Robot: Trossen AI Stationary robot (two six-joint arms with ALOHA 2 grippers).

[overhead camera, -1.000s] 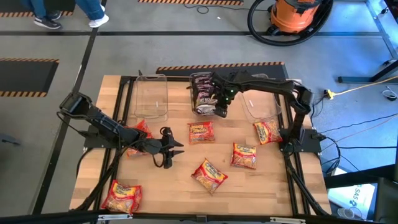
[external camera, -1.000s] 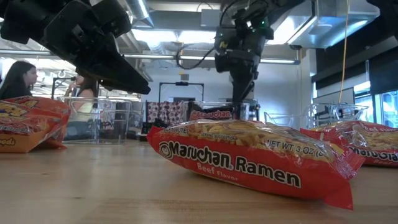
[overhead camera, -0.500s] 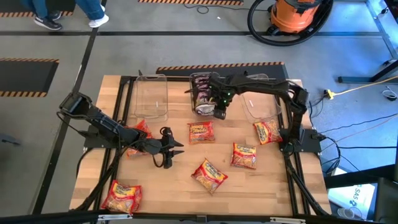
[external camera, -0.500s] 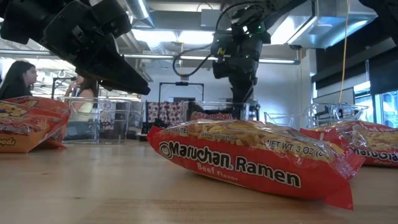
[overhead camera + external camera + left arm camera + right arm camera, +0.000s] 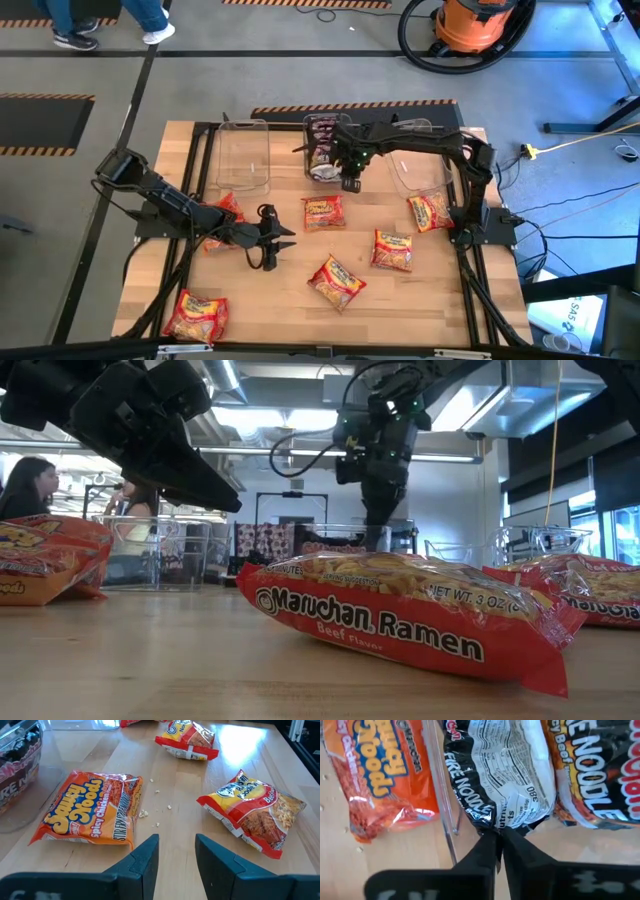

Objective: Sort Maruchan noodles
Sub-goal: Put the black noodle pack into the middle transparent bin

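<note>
The left pincer (image 5: 270, 240) is hovering low over the middle-left of the bench (image 5: 300, 300), its fingers (image 5: 145, 857) standing partly apart with nothing between them. In its wrist view an orange spicy-chicken packet (image 5: 92, 810) is lying just ahead of it and off to one side, flat on the wood, its long axis running mostly across in front of the fingers rather than away from them; a red and yellow packet (image 5: 250, 817) is lying ahead on the other side. From above, that orange packet (image 5: 323, 212) is sitting right of the left pincer, between the two arms, so either could reach it, though the left one is idle.

Further right, the right pincer (image 5: 347, 180) is reaching over the near edge of the middle clear bin (image 5: 312, 122), which is holding the dark packets. Its wrist view shows the fingers (image 5: 485, 852) pressed together on the crimped end of a black fire-noodle packet (image 5: 500, 775), which is lying straight ahead, its long axis running directly away from the fingers into the bin. It looks to be tucking or straightening this packet inside; the bin wall (image 5: 440, 795) is standing just beside the grip, so any sideways move risks catching it.

On the right half of the bench, three more loose packets (image 5: 392, 250) are lying nearer the right arm, well apart from each other.
</note>
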